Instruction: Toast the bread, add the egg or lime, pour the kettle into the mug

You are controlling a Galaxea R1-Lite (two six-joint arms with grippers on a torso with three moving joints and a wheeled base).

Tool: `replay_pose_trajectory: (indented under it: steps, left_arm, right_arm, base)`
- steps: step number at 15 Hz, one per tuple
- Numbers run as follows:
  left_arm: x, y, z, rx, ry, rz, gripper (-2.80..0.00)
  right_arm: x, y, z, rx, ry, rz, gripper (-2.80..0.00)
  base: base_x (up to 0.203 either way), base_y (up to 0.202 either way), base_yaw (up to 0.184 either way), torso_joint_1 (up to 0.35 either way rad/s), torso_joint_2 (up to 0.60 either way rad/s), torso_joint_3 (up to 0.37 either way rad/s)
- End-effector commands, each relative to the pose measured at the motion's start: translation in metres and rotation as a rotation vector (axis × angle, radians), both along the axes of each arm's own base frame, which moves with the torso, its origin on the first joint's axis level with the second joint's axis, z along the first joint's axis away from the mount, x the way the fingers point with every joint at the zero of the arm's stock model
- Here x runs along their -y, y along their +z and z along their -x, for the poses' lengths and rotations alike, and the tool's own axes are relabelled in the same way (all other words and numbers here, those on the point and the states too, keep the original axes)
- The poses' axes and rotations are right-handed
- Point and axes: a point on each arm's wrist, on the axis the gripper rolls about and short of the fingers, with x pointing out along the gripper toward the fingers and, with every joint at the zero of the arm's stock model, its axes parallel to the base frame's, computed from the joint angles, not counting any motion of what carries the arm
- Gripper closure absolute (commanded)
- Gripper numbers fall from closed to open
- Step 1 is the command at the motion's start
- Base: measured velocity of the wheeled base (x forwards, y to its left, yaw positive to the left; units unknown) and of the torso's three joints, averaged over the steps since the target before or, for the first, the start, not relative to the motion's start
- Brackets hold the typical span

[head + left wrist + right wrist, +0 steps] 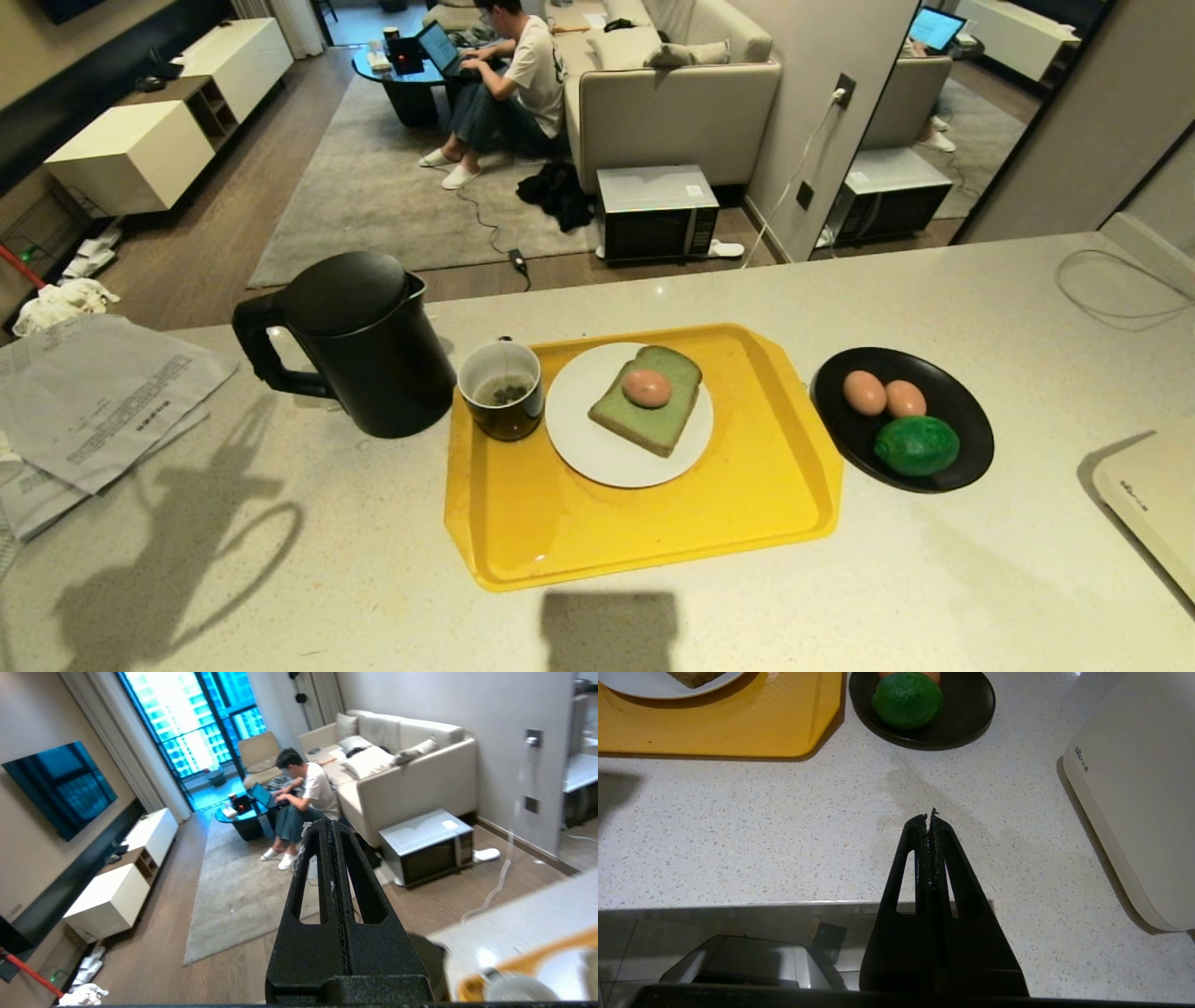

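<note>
Head view is filled by the speckled worktop (934, 579), with a yellow tray (775, 467) set at its centre. At about nine o'clock from the tray the black kettle (364, 345) is seen upright just off the tray's edge, its handle turned away from the tray. A white plate (597, 448) lies on the tray, and at three o'clock from the tray, on the bare worktop, a black dish (962, 411) is placed. The bread (653, 420) rests flat on the plate with one egg (646, 387) on top of it. The lime (917, 445) is held in the dish at its six o'clock side, with two more eggs (883, 395) touching each other at twelve o'clock from it. The mug (502, 390) stands on the tray between kettle and plate, with dark bits in its white interior. Neither arm is caught in the head view. The left gripper (332, 826) is shown by its wrist camera pressed together and empty, raised and aimed toward the living room. The right gripper (930, 816) is likewise closed on nothing, held well above the worktop's near edge.
</note>
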Motion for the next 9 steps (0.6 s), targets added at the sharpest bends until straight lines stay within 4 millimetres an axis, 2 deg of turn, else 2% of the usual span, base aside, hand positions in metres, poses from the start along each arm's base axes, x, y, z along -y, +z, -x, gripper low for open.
replay_pose_trajectory:
  steps: [1, 5, 9]
  left_arm:
    - [-0.008, -0.004, 0.068, 0.000, -0.019, -0.002, 0.00]
    - [-0.014, -0.024, 0.124, -0.050, -0.002, 0.021, 0.00]
    - [-0.014, -0.069, 0.171, -0.131, 0.027, 0.029, 0.00]
  right_arm:
    - [0.000, 0.000, 0.000, -0.001, 0.001, 0.001, 0.00]
    - [0.000, 0.000, 0.000, -0.001, 0.001, 0.001, 0.00]
    - [0.000, 0.000, 0.000, -0.001, 0.001, 0.001, 0.00]
  base:
    - [0.000, 0.000, 0.000, 0.000, 0.00, 0.000]
    - [0.000, 0.000, 0.000, 0.000, 0.00, 0.000]
    - [0.000, 0.000, 0.000, 0.000, 0.00, 0.000]
